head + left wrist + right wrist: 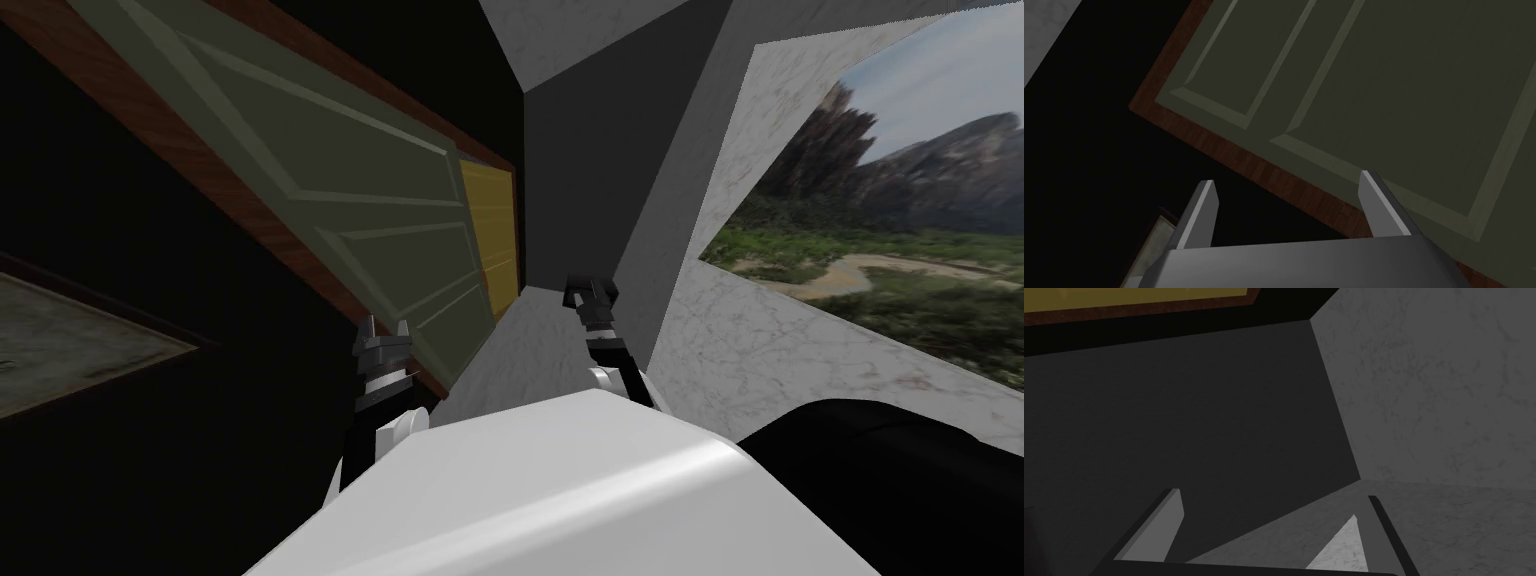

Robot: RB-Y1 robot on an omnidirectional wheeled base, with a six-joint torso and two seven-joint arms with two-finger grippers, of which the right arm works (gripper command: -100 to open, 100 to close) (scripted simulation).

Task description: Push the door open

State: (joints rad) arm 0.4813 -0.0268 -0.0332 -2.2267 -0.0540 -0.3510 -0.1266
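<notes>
Marble wall (760,360) w/ window (900,230); olive door (330,180), brown frame (1249,162).

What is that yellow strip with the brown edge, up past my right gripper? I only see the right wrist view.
Observer: In the head view the yellow strip runs along one edge of an olive-green panelled door.
Operator: Where's my other hand?
Observer: The left gripper is right by that door, fingers open.
Operator: Is it touching?
Observer: I cannot tell. In the left wrist view one finger overlaps the door's reddish-brown wooden frame; the other is over a black area.
</notes>
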